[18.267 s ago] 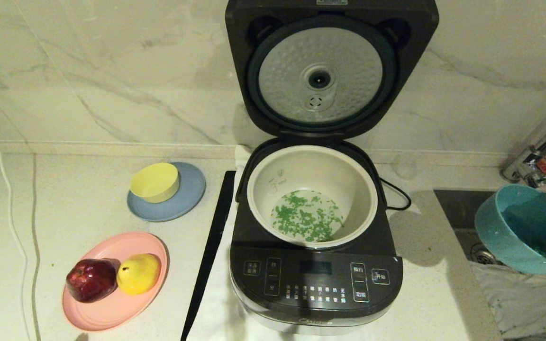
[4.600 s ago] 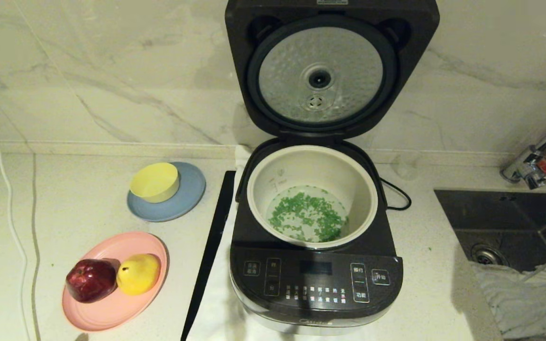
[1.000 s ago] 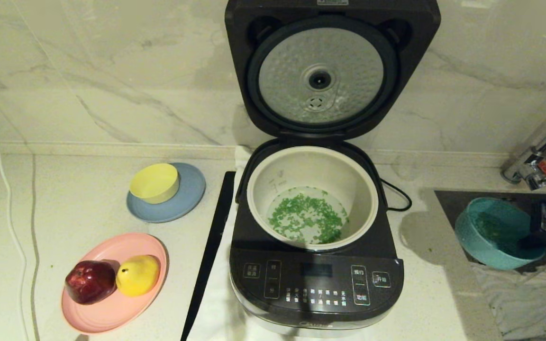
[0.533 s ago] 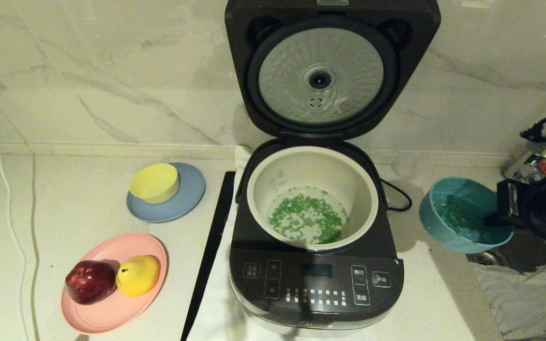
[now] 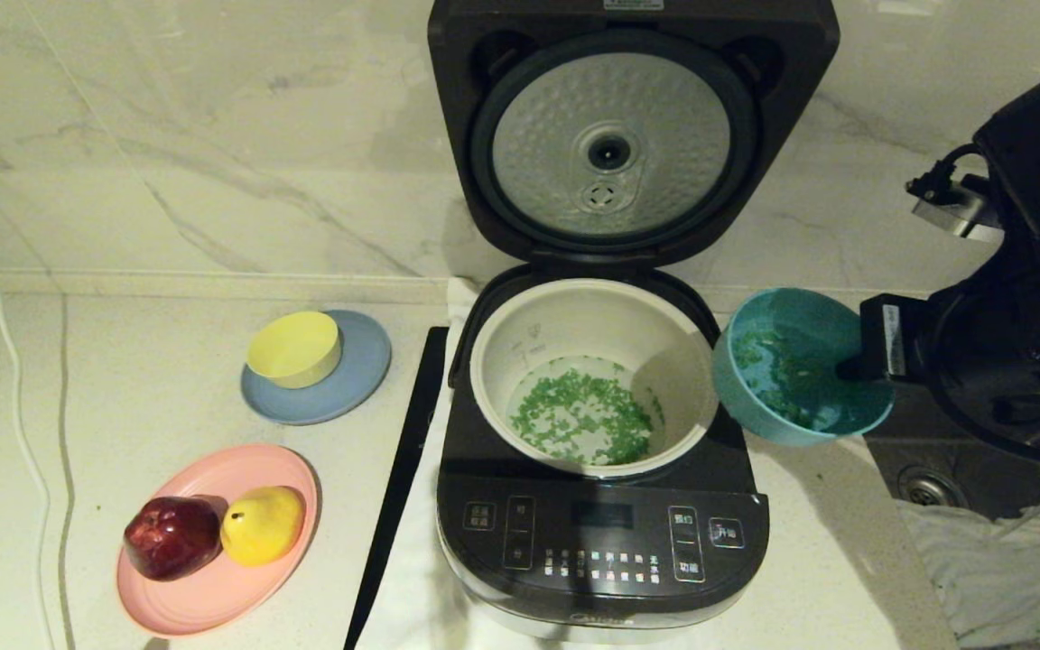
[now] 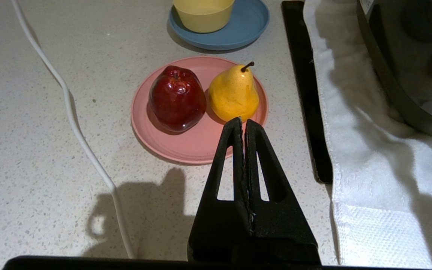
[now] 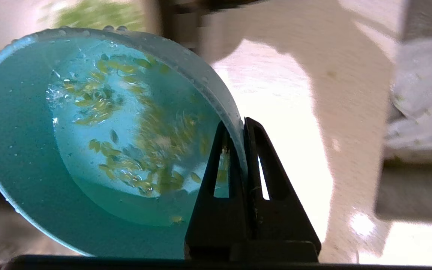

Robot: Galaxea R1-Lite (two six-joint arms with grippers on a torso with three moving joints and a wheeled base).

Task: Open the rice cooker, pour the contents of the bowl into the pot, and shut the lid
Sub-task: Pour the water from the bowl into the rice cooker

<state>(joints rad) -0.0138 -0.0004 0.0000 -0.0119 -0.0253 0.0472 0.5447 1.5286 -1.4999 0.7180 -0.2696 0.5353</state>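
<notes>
The dark grey rice cooker [image 5: 601, 533] stands in the middle with its lid [image 5: 633, 126] raised upright, silver inner plate facing me. Green bits [image 5: 583, 417] lie in water at the bottom of the cream pot [image 5: 520, 343]. The teal bowl [image 5: 782, 424] hangs tilted at the pot's right rim, holding water and green bits [image 7: 126, 123]. My right gripper [image 7: 238, 125] is shut on the bowl's rim [image 7: 234, 123], one finger inside and one outside. The left gripper [image 6: 243, 122] is shut and empty, well above the counter near the pink plate.
A pink plate [image 5: 213, 591] carries a red apple [image 5: 174, 534] and a yellow pear [image 5: 264, 522]. A yellow bowl [image 5: 294, 347] sits on a blue plate [image 5: 366, 379]. A black strip [image 5: 398, 478] lies left of the cooker. A sink [image 5: 926, 478] and white cloth [image 5: 1007, 578] are at right.
My right arm has carried the teal bowl up and leftwards from over the sink to the pot's right rim. The lid and the left arm have not moved.
</notes>
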